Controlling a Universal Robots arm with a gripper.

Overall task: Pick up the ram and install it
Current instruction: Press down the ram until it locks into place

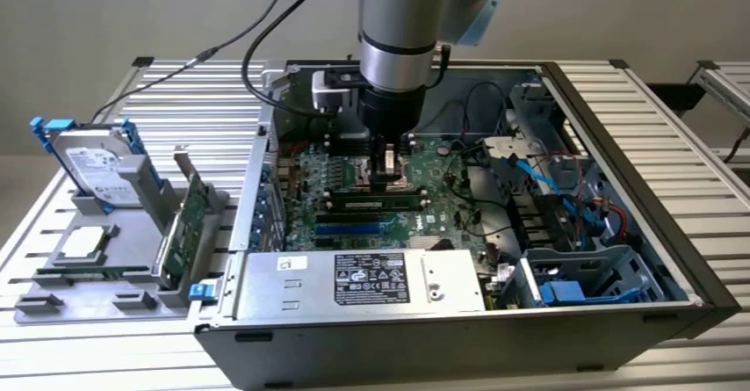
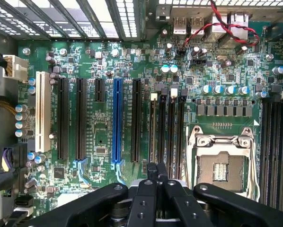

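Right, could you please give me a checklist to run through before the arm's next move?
1. Tool shut with nothing held: ok.
2. Ram in the tool: not ok.
3. Thin green stick lying in the grey fixture: ok.
4. Green stick with black chips in a motherboard slot, fully seated: cannot tell.
5. Tool clear of the CPU socket: cannot tell.
6. Red-and-black cable away from the memory slots: ok.

Inside the open computer case [image 1: 609, 189], loose cables [image 1: 551, 189] and the power supply [image 1: 364, 281] crowd the motherboard [image 2: 108, 71].
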